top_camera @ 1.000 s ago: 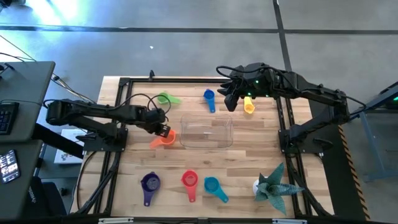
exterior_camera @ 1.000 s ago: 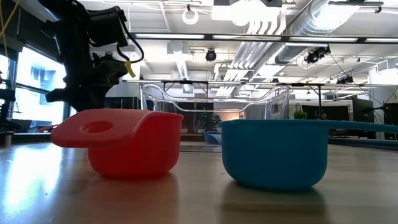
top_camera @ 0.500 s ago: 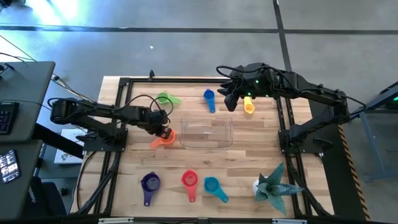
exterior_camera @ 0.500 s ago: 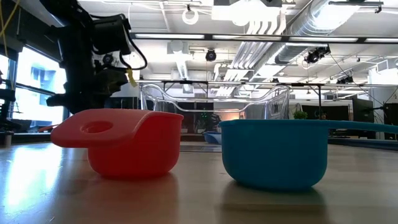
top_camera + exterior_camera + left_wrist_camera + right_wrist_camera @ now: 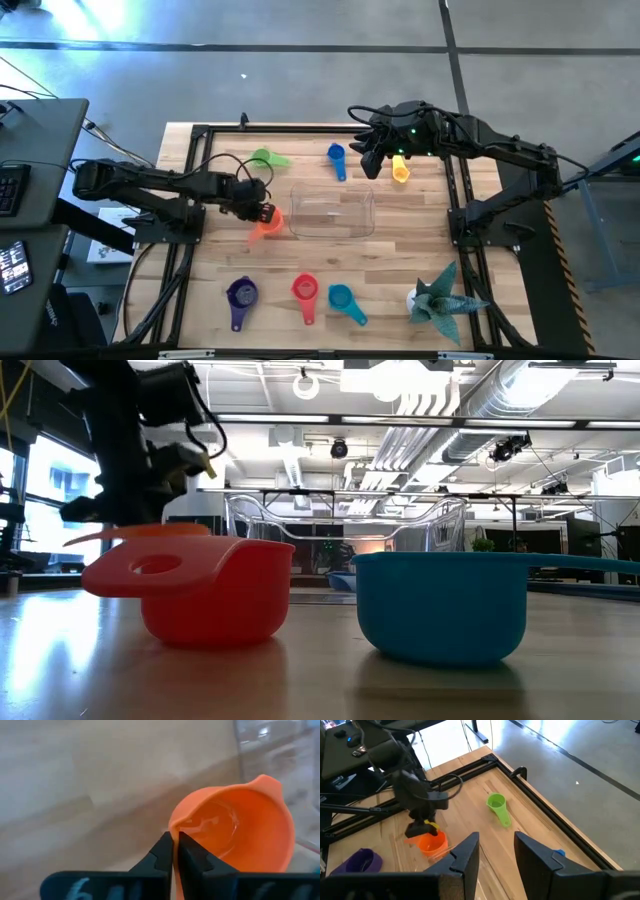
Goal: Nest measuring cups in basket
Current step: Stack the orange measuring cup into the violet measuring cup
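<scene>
Orange measuring cup [image 5: 235, 827] (glossy, spouted rim), seemingly lifted, pinched by the closed left claw [image 5: 175, 851].

Glossy plastic on pale wood

The table [image 5: 400, 250] is light wood planking with visible grain and a soft sheen. The red cup [image 5: 205, 592] and teal cup [image 5: 440, 605] look like smooth, slightly glossy plastic; the orange cup [image 5: 240, 827] has a shiny wet-looking inside. The basket [image 5: 332, 211] is clear, glassy plastic. The left gripper [image 5: 175, 851] fingers are matt black. The potted plant has speckled blue-green leaves. The frame rails [image 5: 300, 130] are dark matt metal.
</scene>
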